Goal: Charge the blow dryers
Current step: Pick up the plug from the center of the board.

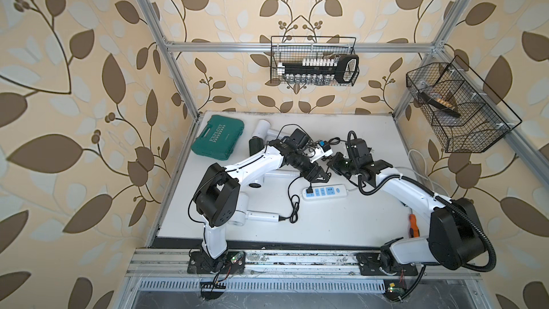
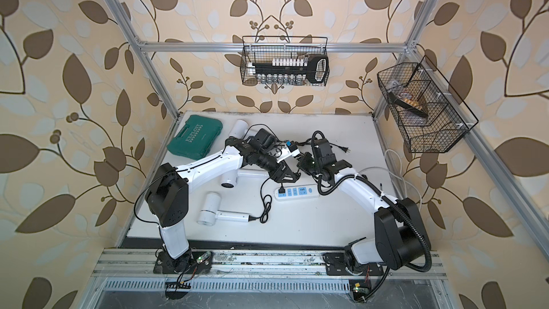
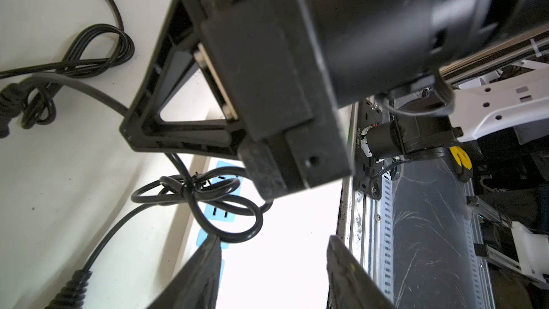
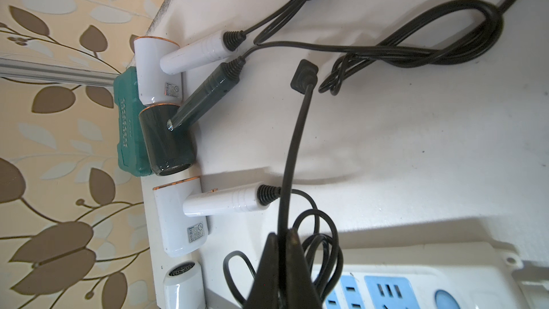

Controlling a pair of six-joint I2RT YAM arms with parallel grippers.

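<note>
My right gripper [image 4: 282, 234] pinches a cord [image 4: 294, 144]; my left gripper [image 3: 273, 242] gapes empty over the white tabletop [image 1: 341, 224], leaf-papered walls [image 1: 74, 114] around.

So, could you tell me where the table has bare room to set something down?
Bare: between the white power strip with blue sockets, the orange-handled screwdriver and the front edge; also the far right corner. Crowded: far left and middle, with white and green blow dryers and black cords.
</note>
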